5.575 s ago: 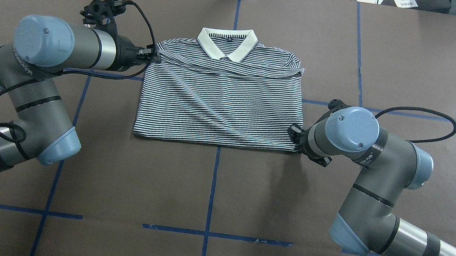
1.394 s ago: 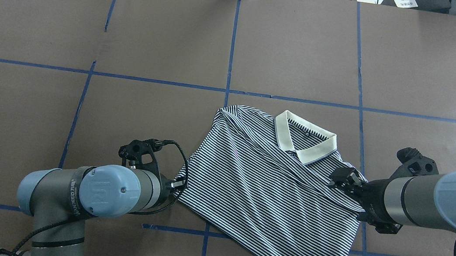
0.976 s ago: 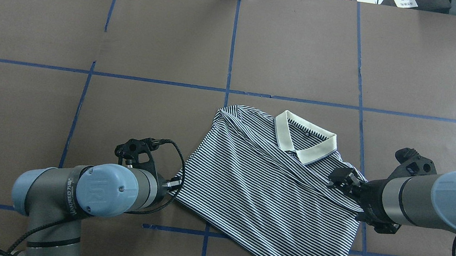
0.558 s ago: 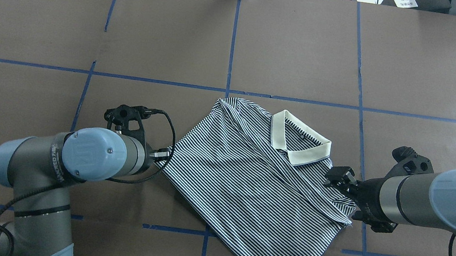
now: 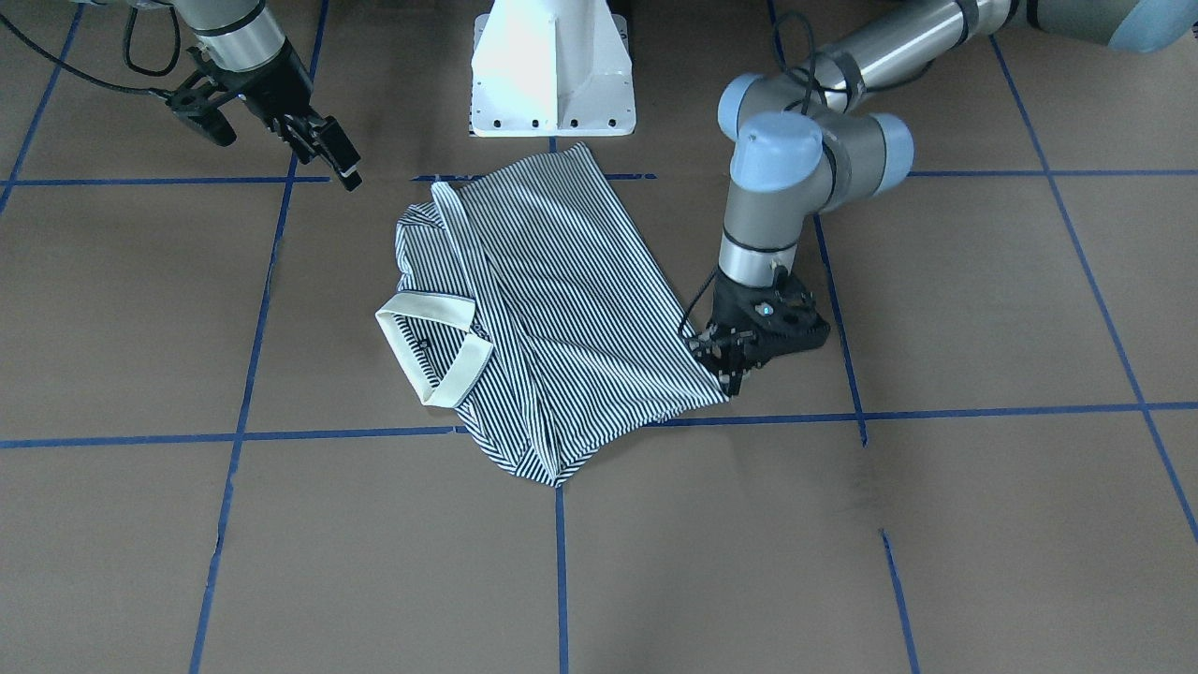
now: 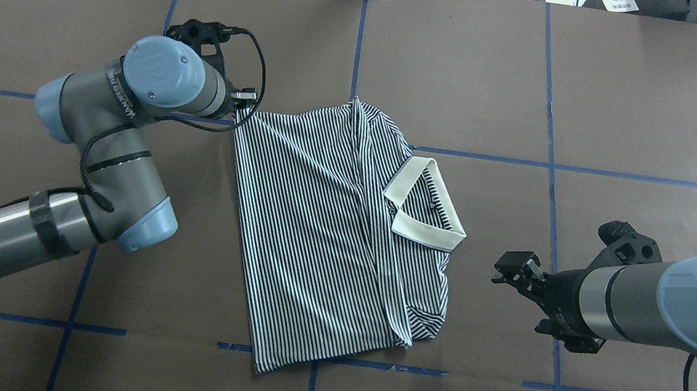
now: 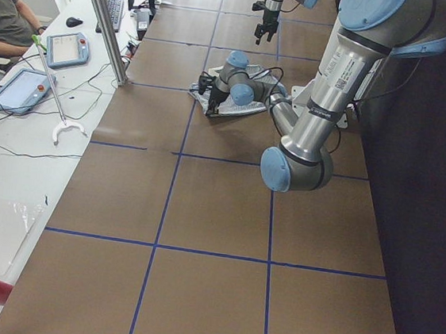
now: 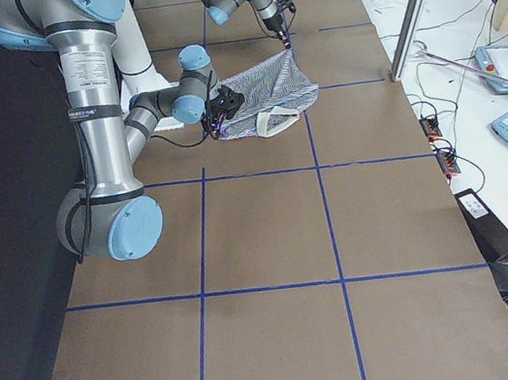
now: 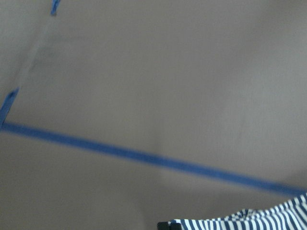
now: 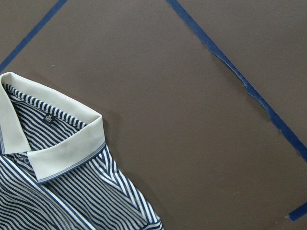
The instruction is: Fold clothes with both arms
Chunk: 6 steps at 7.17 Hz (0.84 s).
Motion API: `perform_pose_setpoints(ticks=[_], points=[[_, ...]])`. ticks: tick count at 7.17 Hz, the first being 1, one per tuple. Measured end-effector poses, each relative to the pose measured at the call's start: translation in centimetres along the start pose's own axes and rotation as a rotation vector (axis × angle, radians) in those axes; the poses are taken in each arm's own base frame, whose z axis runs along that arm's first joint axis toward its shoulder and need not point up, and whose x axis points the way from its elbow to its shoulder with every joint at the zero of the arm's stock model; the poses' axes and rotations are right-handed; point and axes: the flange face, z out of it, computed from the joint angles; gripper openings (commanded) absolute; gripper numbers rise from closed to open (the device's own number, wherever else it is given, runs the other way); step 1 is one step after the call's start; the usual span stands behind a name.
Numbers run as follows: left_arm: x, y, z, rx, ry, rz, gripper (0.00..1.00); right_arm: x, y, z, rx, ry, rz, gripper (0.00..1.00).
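Polo shirt (image 5: 562, 300) lies skewed on the brown table (image 5: 936, 524), at 6 o'clock of the white pedestal (image 5: 552, 65), seen from the front. Why only one arm on it? (Desk)

Its 4 o'clock corner is clamped in the left gripper (image 5: 728, 376), apparently to drag and turn the cloth for the next fold. The right gripper (image 5: 344, 168) hangs off at 10 o'clock, jaws parted and empty, likely so as not to pin it (Photographer)

Overhead? (Desk)

Same pinch, here at the shirt's 11 o'clock corner. The cream collar (image 6: 427, 235) points to 3 o'clock, with the empty right gripper well apart at 4 o'clock (Photographer)

Side and wrist cameras? (Desk)

From the robot's right end, the held corner looks raised, the cloth tented toward the far arm. Left wrist: stripes at the frame's 5 o'clock edge beside a black fingertip (image 9: 163, 224). Right wrist: collar at 8 o'clock, no fingers in view (Photographer)

What changed? (Desk)

A moment earlier the right gripper already hung open over the shoulder edge. The left arm has swung its corner away from the robot, spinning the collar round (Photographer)
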Motion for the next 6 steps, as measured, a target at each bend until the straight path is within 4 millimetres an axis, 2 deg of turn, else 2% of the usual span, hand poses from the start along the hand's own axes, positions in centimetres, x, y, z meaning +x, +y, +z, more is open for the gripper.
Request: perform_pose_setpoints(ticks=[1,2,3,4,5,6], points=[[0.9,-3.7,2.6,0.03,0.009,-0.004,0.11,-0.3,-0.1,-0.1,0.003,-0.006,0.003,1.0],[1.0,-6.1,4.1,0.052,0.013,0.0,0.35,-0.6,-0.2,-0.2,0.005,-0.015,0.004,1.0],[0.6,-7.2,4.5,0.06,0.018,0.001,0.4,-1.5,0.0,-0.3,0.004,-0.031,0.002,1.0],[-0.1,-7.1,4.2,0.047,0.036,0.002,0.43,-3.1,0.5,0.3,0.001,-0.053,-0.003,1.0],[-1.5,-6.2,3.1,0.009,0.069,0.003,0.43,-5.5,1.3,1.4,-0.004,-0.074,-0.008,1.0],[-3.5,-4.9,1.1,-0.029,0.111,0.005,0.43,-8.4,2.4,2.9,-0.005,-0.081,-0.013,1.0]])
